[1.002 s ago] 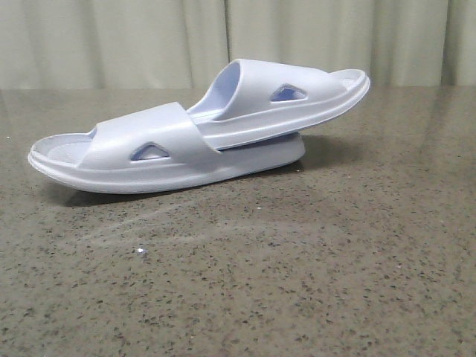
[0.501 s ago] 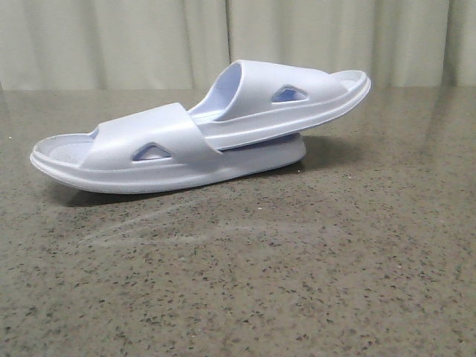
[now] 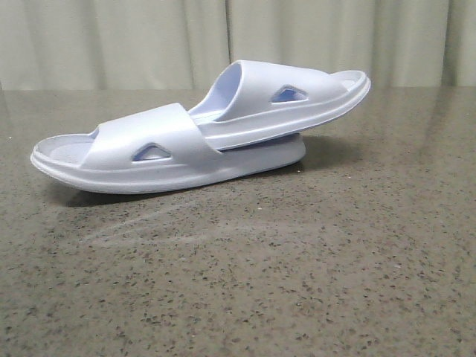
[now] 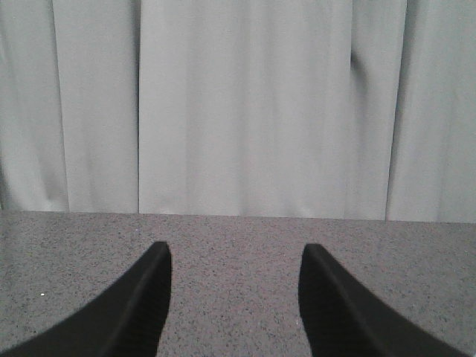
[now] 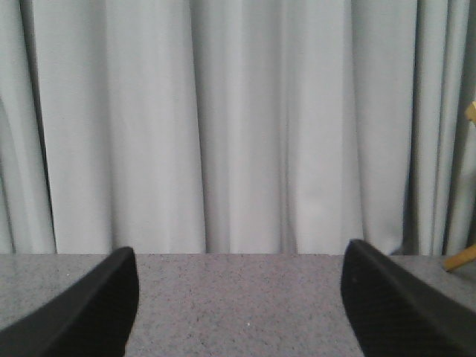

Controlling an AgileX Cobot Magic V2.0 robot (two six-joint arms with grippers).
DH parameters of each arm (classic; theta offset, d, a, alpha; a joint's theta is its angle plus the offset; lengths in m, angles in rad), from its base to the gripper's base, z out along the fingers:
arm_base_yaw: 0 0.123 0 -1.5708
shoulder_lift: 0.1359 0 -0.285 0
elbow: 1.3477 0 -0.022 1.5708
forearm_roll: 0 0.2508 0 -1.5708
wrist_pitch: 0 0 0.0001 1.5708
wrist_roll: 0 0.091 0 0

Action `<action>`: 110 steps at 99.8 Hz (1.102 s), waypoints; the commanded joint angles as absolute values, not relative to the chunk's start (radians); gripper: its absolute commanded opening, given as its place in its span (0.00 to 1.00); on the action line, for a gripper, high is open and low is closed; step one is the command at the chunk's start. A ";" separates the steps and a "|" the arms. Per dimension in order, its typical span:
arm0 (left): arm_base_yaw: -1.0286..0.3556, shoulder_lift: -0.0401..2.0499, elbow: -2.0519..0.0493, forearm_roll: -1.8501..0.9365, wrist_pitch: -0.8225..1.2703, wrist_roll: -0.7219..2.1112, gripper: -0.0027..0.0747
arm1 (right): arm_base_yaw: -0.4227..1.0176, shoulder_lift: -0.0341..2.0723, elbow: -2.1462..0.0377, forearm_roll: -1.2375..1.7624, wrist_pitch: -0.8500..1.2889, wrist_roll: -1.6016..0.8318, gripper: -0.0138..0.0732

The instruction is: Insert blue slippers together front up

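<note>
Apparently the blue slippers [image 3: 201, 134] are nested on the speckled bench [image 3: 297, 275], one's end tucked under the other's strap so they hold together, while left pincer [image 4: 234, 297] and right pincer [image 5: 238, 305] are seen apart, empty.
</note>
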State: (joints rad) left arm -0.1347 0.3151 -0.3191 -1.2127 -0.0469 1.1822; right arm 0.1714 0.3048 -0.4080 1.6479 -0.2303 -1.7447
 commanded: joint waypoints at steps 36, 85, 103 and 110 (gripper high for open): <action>-0.143 0.307 -0.267 -1.233 -0.022 1.181 0.47 | 0.171 0.168 -0.258 1.716 -0.196 -1.743 0.73; -0.143 0.307 -0.267 -1.233 -0.022 1.181 0.06 | 0.171 0.168 -0.258 1.723 -0.247 -1.743 0.04; -0.143 0.307 -0.267 -1.233 -0.022 1.181 0.06 | 0.171 0.168 -0.258 1.770 -0.247 -1.743 0.04; -0.143 0.307 -0.267 -1.235 -0.020 1.181 0.06 | 0.171 0.168 -0.258 1.787 -0.248 -1.743 0.04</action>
